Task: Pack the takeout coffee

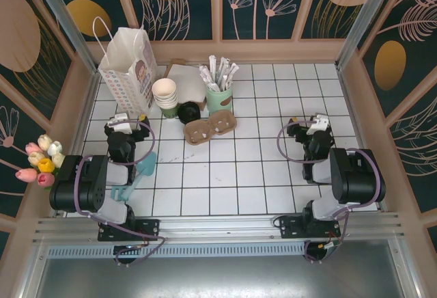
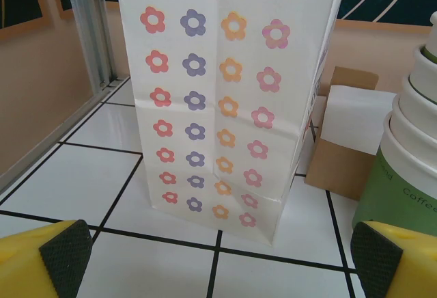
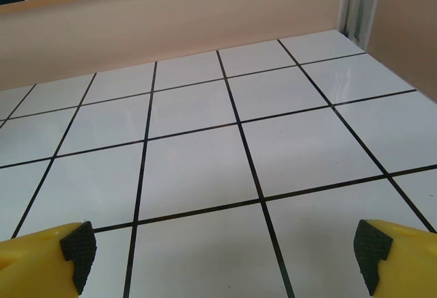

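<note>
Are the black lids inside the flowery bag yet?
No, the black lids lie on the table beside the stack of cups, outside the paper bag.

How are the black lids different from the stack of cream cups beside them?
The round black things are plastic lids with no cup under them; the stack of cream-inside paper cups is several nested, lidless and taller. Both are on the white tiled table.

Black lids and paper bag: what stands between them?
The stack of lidless cups stands between the paper bag and the black lids, seen in the top view.
</note>
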Robot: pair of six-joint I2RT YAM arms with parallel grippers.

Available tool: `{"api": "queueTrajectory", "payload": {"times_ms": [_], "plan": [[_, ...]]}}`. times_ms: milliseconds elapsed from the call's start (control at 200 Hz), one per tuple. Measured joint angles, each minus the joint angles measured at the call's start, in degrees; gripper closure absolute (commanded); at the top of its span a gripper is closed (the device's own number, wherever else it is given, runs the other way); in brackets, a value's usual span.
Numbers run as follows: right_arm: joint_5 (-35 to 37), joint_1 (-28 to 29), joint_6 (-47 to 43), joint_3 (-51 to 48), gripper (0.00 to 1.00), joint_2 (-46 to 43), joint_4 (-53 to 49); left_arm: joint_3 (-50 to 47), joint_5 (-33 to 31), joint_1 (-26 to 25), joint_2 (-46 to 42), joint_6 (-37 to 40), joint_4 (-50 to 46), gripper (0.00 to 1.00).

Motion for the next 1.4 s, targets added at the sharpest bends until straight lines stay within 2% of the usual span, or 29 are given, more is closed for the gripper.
{"api": "queueTrajectory", "payload": {"times_ms": [1176,1281,1401], "plan": [[-3.04,-0.11,-0.22,0.39,0.01,0.0,-0.02,0.07,1.68,0.0,-0.31,0.63,-0.5,0.01],[-3.32,-0.11,-0.42,1.4,0.01,-1.01,-2.97,1.46,1.33,0.0,-4.2,0.57,-6.64,0.01],[-3.63,0.04,-0.79,4.0,0.01,-6.97,-9.92,3.15,-2.32,-0.17,-13.31,-0.87,-12.59,0.01]]}}
